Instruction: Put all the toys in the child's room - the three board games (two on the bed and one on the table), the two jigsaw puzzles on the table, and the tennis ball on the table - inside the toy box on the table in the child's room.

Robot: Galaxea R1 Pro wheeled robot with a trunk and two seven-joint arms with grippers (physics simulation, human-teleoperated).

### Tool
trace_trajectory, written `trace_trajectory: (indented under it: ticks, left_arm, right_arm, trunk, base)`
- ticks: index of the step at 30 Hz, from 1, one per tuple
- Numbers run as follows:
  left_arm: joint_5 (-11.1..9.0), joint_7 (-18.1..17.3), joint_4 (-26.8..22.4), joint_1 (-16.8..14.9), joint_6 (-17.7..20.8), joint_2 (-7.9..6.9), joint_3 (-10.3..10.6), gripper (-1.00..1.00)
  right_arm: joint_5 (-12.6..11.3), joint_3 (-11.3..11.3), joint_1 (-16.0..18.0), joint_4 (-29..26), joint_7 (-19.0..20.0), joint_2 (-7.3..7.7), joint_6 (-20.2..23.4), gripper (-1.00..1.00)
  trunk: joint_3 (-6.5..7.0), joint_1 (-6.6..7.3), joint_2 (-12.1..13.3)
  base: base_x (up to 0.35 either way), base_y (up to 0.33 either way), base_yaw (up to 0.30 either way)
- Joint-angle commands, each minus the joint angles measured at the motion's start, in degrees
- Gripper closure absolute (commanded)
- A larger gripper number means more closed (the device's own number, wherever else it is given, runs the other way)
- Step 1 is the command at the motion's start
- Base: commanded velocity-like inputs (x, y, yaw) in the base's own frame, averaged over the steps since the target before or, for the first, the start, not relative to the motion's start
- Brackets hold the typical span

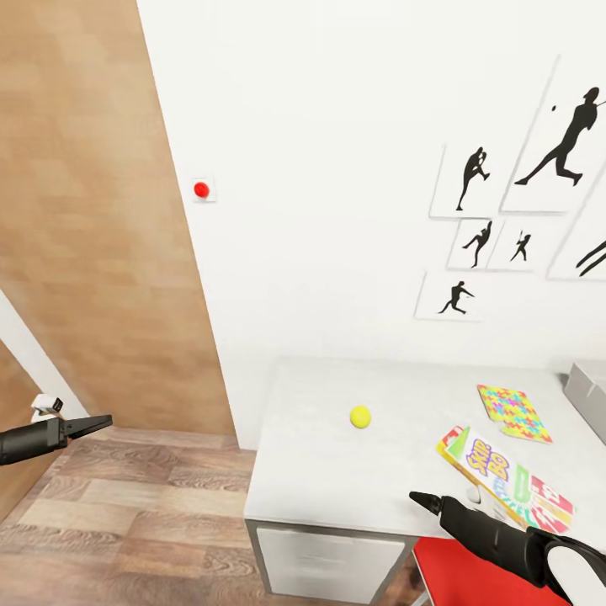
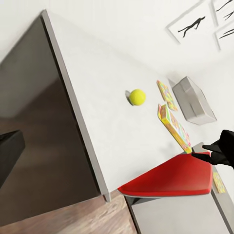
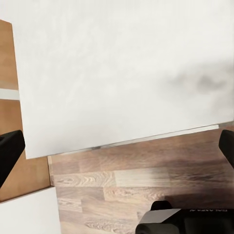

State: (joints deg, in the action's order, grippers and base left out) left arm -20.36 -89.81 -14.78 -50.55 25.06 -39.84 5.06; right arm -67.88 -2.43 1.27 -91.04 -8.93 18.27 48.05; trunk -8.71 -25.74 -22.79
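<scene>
robot's pulled up at the table [image 1: 337, 471] in the child's room, and neither arm has anything in hand. right pincer [image 1: 425, 501] hovers low over the near edge, its tip reading as one dark point in the head view; in the right wrist view the two finger ends sit wide apart at the frame edges with nothing between them, so released and empty. left pincer [image 1: 93, 423] hangs well off to the side over the wood floor, fingers wide apart, holding nothing as far as i can tell.

tennis ball [image 1: 360, 416] sits on the bare top, ahead of the right pincer and a little toward the left arm's side. the skip-bo board game [image 1: 492, 475] lies just beside the right pincer on its outer side, a jigsaw puzzle [image 1: 513, 412] beyond that, and the toy box [image 1: 589, 396] farther out still at the table's far end.

my read: this is the approach, with a pick still to come. next move calls for extending the right arm forward over the ball, fingers kept spread, then dropping straight down so it doesn't roll.
</scene>
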Motion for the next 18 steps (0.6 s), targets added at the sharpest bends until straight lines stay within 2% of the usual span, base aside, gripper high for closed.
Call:
trace_trajectory:
  ticks: [1,18]
  left_arm:
    - [-0.39,-0.20,0.02,-0.07,0.61,-0.05,0.48,-1.00]
    - [-0.38,-0.20,0.02,-0.07,0.61,-0.06,0.48,-1.00]
  right_arm:
    - [-0.62,-0.03,0.05,-0.08,-0.56,0.01,0.20,-1.00]
    - [-0.59,-0.03,0.05,-0.10,-0.79,-0.07,0.11,-1.00]
  trunk:
    - [-0.13,-0.04,-0.13]
    - [-0.13,-0.04,-0.13]
  base:
    - [0.023,0.003,0.000]
    - [0.012,0.013,0.000]
